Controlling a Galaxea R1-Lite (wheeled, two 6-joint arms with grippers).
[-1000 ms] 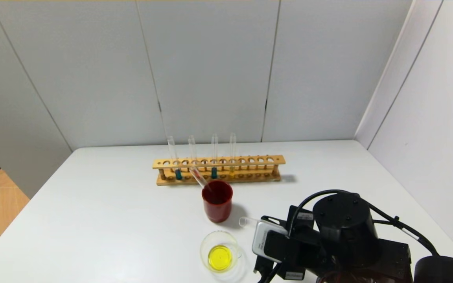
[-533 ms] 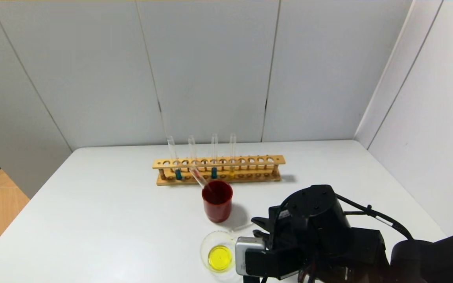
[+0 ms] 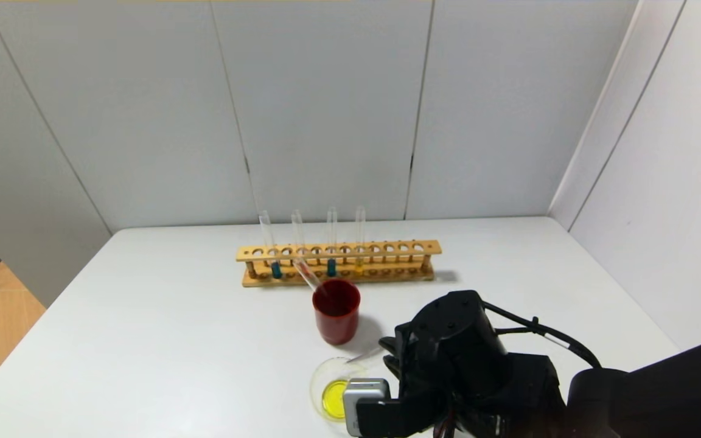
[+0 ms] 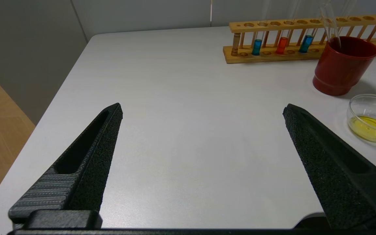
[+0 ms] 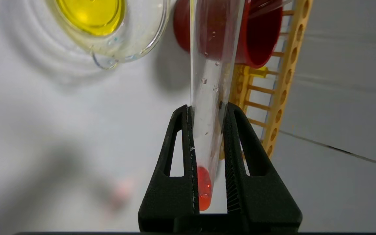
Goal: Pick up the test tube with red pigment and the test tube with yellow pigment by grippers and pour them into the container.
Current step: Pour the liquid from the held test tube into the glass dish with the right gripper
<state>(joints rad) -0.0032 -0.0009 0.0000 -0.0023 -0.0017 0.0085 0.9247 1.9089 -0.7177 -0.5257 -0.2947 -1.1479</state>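
My right gripper [image 3: 392, 356] is shut on the test tube with red pigment [image 5: 207, 130]. Red-orange liquid sits at its rounded bottom between the jaws [image 5: 207, 109]. In the head view the tube [image 3: 362, 356] lies tilted, and its open end reaches the far rim of the container [image 3: 320, 378], a low clear glass cup with yellow liquid in it. A tube with yellow pigment [image 3: 359, 266] stands in the wooden rack [image 3: 387, 274]. My left gripper [image 4: 202, 109] is open and empty over bare table, out of the head view.
A dark red cup [image 3: 335, 322] stands between rack and container, with an empty tube [image 3: 306, 274] leaning in it. The rack also holds two teal tubes [image 3: 275, 269] and another red-orange tube [image 4: 282, 45]. Walls close off the back and right.
My right arm has moved left toward the container and turned over. The held tube's open end went from beside the red cup down to the container's rim.
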